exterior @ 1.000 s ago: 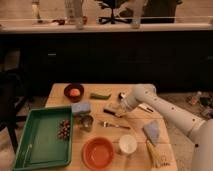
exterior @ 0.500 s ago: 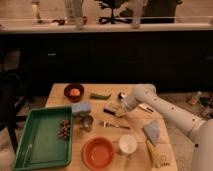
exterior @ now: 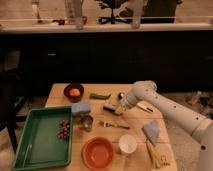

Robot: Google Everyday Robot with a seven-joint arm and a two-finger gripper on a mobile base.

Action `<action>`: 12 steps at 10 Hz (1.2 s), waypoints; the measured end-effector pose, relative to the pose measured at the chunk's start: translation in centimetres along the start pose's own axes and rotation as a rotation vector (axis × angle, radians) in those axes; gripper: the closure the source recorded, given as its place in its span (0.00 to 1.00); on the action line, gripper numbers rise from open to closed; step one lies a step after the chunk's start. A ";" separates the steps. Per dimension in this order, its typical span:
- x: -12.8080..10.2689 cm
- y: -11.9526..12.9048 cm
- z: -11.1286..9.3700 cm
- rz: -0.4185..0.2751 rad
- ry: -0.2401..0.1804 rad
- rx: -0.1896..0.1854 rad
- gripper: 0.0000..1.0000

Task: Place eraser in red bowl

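- Just above the wooden table [exterior: 60, 91], centre back: one eraser [exterior: 110, 109], a dark block at the gripper. It is well apart from the red bowl.
- Just right of the eraser: one gripper [exterior: 119, 107], low over the tabletop at the end of the white arm [exterior: 165, 107], which comes in from the right. It touches the eraser, but whether it is spread or closed cannot be told.
- Front edge, centre: one red bowl [exterior: 98, 152], wide and shallow, with nothing visible inside.
- Back left: one dark maroon bowl [exterior: 74, 92], smaller, holding one orange item. Bowls in all: two.
- Left side: one green tray [exterior: 35, 145], with one cluster of small dark round pieces [exterior: 63, 130] near its right wall.
- Just right of the tray: one pale blue block [exterior: 81, 108] and, in front of it, one metal cup [exterior: 87, 122].
- Beside the red bowl, on its right: one white cup [exterior: 127, 144]. Cups in all: two.
- Centre: one fork [exterior: 114, 125], lying flat between the eraser and the white cup.
- Back centre: one green stalk-like item [exterior: 100, 95] and one spoon [exterior: 120, 95].
- Right side: one blue-grey folded cloth [exterior: 151, 131], below the arm.
- Front right corner: one yellow item [exterior: 156, 157], kind not clear.
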 end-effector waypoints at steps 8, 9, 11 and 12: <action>-6.2 3.9 -4.5 -0.530 -0.071 -0.113 1.00; -7.0 4.8 -5.0 -0.564 -0.075 -0.122 1.00; -7.8 6.7 -5.5 -0.636 -0.072 -0.146 1.00; -8.1 7.8 -5.5 -0.670 -0.067 -0.162 1.00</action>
